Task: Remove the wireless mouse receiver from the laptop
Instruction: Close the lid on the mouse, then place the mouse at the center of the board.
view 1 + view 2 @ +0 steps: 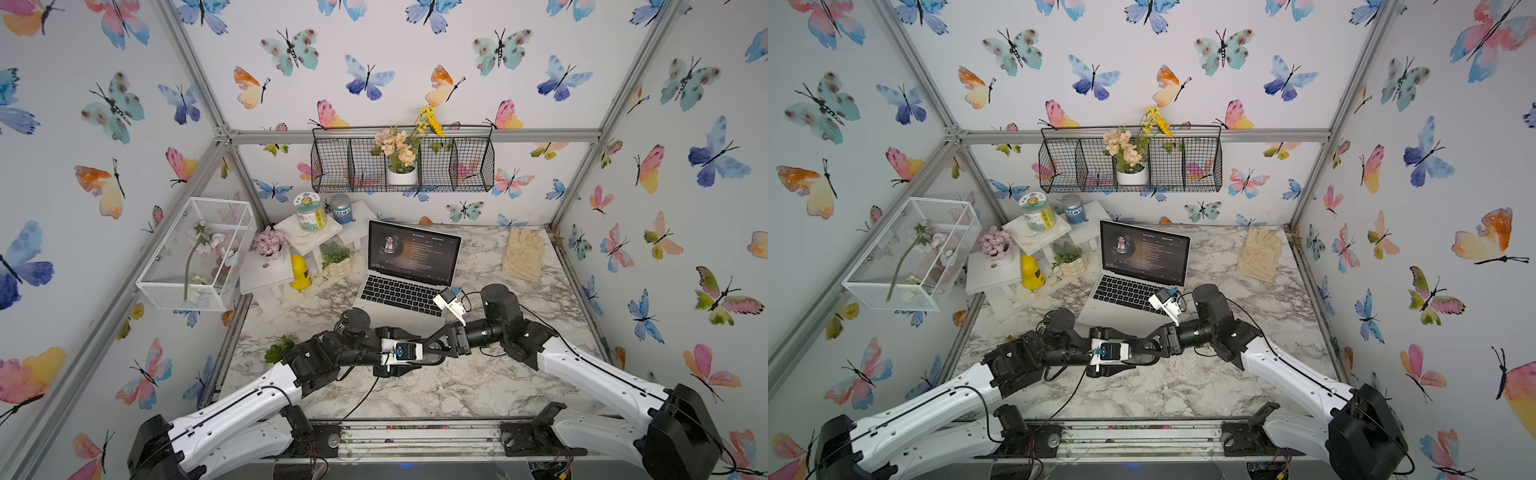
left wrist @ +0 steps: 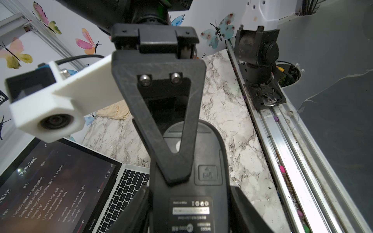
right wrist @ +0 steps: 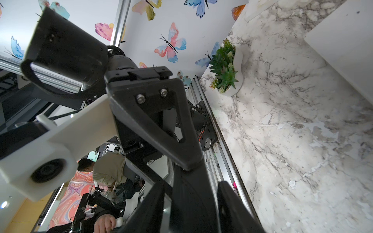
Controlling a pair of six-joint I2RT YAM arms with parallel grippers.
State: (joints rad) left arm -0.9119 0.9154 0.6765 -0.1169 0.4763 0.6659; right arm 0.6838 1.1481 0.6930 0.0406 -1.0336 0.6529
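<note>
The laptop (image 1: 399,286) (image 1: 1129,291) sits open at the back middle of the marble table, its dark screen showing a music player. In the left wrist view its keyboard (image 2: 121,191) lies beside my jaws. The wireless mouse receiver is hidden from every view. My left gripper (image 1: 434,356) (image 2: 189,189) is shut across the width of a black mouse (image 2: 212,153), held label side up in front of the laptop. My right gripper (image 1: 424,345) (image 3: 190,184) meets it there. Its fingers straddle the mouse's (image 3: 193,201) thickness, close to both faces. Whether they press on the mouse does not show.
Cream gloves (image 1: 523,253) lie at the back right. At the back left are white stands with jars, a yellow bottle (image 1: 301,272) and a white wire cage (image 1: 199,253). A succulent planter (image 1: 280,347) sits by the left arm. A metal rail (image 2: 282,161) runs along the front edge.
</note>
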